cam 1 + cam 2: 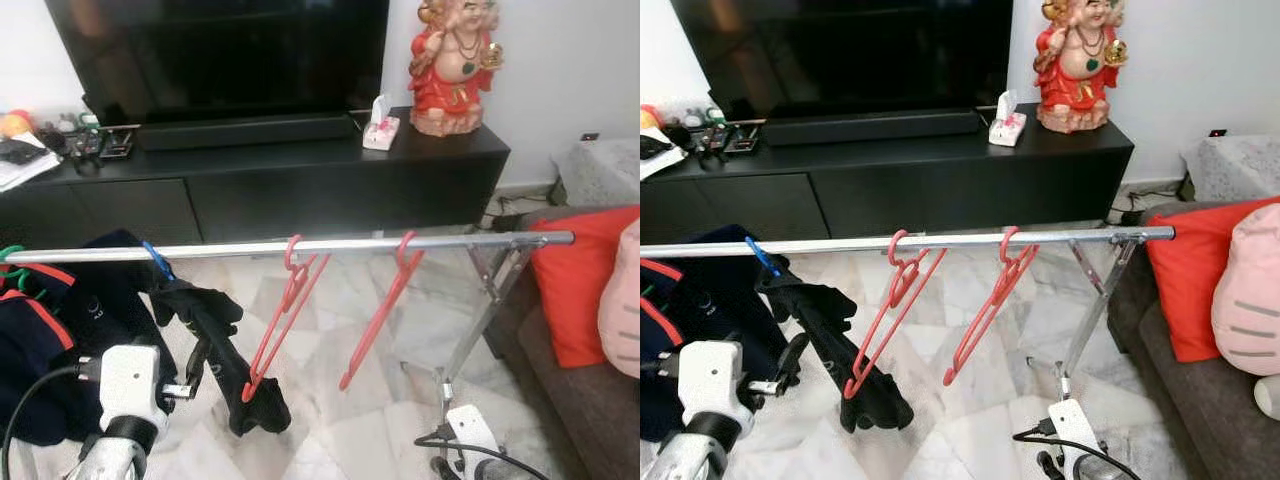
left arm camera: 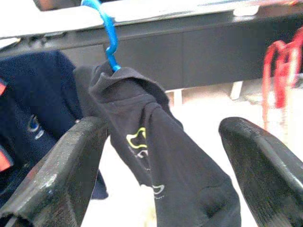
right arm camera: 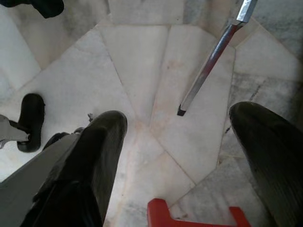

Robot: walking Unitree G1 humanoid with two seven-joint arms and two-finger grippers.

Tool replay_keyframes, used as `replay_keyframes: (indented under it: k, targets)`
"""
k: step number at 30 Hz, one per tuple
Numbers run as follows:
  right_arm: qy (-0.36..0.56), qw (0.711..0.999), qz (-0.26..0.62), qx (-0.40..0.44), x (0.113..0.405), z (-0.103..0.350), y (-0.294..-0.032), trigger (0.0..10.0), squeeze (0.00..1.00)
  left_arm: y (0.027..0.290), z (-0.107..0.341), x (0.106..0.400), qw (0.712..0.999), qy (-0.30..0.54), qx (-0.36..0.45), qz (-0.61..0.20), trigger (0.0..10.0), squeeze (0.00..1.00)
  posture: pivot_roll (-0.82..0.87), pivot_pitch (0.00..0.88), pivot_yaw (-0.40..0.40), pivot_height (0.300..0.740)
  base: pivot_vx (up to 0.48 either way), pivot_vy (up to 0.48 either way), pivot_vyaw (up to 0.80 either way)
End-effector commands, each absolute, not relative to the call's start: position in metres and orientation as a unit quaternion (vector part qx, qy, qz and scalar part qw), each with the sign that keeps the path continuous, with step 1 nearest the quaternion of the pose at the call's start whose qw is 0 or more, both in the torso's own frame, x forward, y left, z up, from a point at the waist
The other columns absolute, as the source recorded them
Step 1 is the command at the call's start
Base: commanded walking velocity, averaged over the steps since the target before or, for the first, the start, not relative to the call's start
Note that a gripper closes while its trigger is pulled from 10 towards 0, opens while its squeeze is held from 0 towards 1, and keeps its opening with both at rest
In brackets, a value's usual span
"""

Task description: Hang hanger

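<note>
A silver rail (image 1: 440,242) runs across in front of me at chest height. Two bare red hangers (image 1: 290,300) (image 1: 385,305) hang from its middle. Left of them a blue hanger (image 1: 155,260) carries a black garment (image 1: 235,370); its blue hook (image 2: 110,35) shows in the left wrist view. My left gripper (image 2: 161,137) is open just short of that garment (image 2: 161,156), holding nothing; its arm (image 1: 130,385) is at the lower left. Low on the right, my right gripper (image 3: 177,127) is open over the marble floor, empty.
Navy clothes (image 1: 50,340) hang at the rail's left end. The rack's slanted leg (image 1: 480,320) stands at the right, beside a grey sofa with a red cushion (image 1: 580,280). Behind the rail are a black TV console (image 1: 330,180), a red statue (image 1: 450,65) and a tissue box (image 1: 381,125).
</note>
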State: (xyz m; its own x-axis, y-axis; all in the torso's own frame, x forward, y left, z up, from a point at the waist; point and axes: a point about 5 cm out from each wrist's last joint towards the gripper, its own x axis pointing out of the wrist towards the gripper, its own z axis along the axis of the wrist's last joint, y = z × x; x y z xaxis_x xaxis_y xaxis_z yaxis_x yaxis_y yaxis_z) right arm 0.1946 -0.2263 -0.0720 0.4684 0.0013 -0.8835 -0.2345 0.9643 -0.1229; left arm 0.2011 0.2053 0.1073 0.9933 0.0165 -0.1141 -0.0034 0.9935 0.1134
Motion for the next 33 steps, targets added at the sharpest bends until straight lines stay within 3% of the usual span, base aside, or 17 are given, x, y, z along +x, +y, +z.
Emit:
replay_keyframes:
  k: [1, 5, 10, 17, 20, 24, 33]
  targets:
    - [0.506, 0.853, 0.072, -0.109, 0.198, -0.071, -0.223, 10.0, 0.0, 0.213, 0.104, 0.209, 0.995, 0.078, 0.057, 0.035, 10.0, 0.0, -0.07, 0.0, -0.004, 0.74, 0.0, 0.0, 0.0]
    - [0.506, 0.852, 0.075, -0.111, 0.198, -0.071, -0.222, 10.0, 0.0, 0.219, 0.107, 0.238, 0.994, 0.089, 0.017, 0.067, 10.0, 0.0, -0.07, 0.0, -0.011, 0.74, 0.0, 0.0, 0.0]
    - [0.505, 0.853, 0.074, -0.108, 0.198, -0.071, -0.222, 10.0, 0.0, 0.212, 0.111, 0.263, 0.993, 0.112, -0.011, 0.046, 10.0, 0.0, -0.08, 0.0, -0.003, 0.74, 0.0, 0.0, 0.0]
    - [0.504, 0.854, 0.072, -0.106, 0.198, -0.071, -0.222, 10.0, 0.0, 0.21, 0.112, 0.266, 0.992, 0.118, -0.012, 0.041, 10.0, 0.0, -0.08, 0.0, -0.003, 0.74, 0.0, 0.0, 0.0]
    - [0.505, 0.854, 0.073, -0.107, 0.199, -0.071, -0.221, 10.0, 0.0, 0.206, 0.105, 0.263, 0.986, 0.167, -0.013, 0.015, 10.0, 0.0, -0.07, 0.0, -0.007, 0.74, 0.0, 0.0, 0.0]
    - [0.505, 0.853, 0.075, -0.107, 0.199, -0.071, -0.221, 10.0, 0.0, 0.213, 0.1, 0.264, 0.977, 0.203, -0.019, 0.068, 10.0, 0.0, -0.07, 0.0, -0.013, 0.74, 0.0, 0.0, 0.0]
    - [0.504, 0.854, 0.075, -0.107, 0.2, -0.07, -0.221, 10.0, 0.0, 0.21, 0.091, 0.276, 0.969, 0.232, -0.053, 0.074, 10.0, 0.0, -0.07, 0.0, -0.015, 0.74, 0.0, 0.0, 0.0]
